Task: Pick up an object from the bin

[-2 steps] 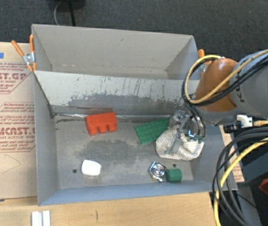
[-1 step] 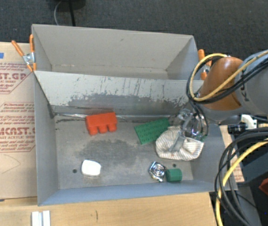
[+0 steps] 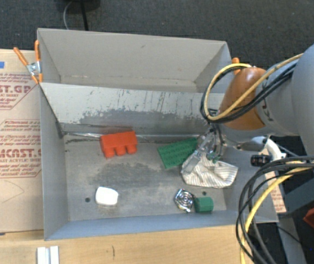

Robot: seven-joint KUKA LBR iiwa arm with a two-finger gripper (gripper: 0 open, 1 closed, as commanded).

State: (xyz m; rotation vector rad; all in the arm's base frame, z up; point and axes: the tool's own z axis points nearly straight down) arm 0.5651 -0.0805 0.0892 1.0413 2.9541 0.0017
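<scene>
My gripper (image 3: 209, 149) is at the right side of the bin, its tip down on a crumpled white striped cloth (image 3: 209, 173). The fingers look closed on the cloth's upper fold. A green ridged block (image 3: 177, 152) lies just left of the gripper, touching the cloth's edge. Below the cloth sits a small green cube with a shiny metal piece (image 3: 194, 202) beside it.
An orange block with notches (image 3: 118, 143) lies left of centre near the back wall. A white rounded lump (image 3: 106, 196) rests at the front left. The arm with its orange cover and yellow cables reaches in over the bin's right rim.
</scene>
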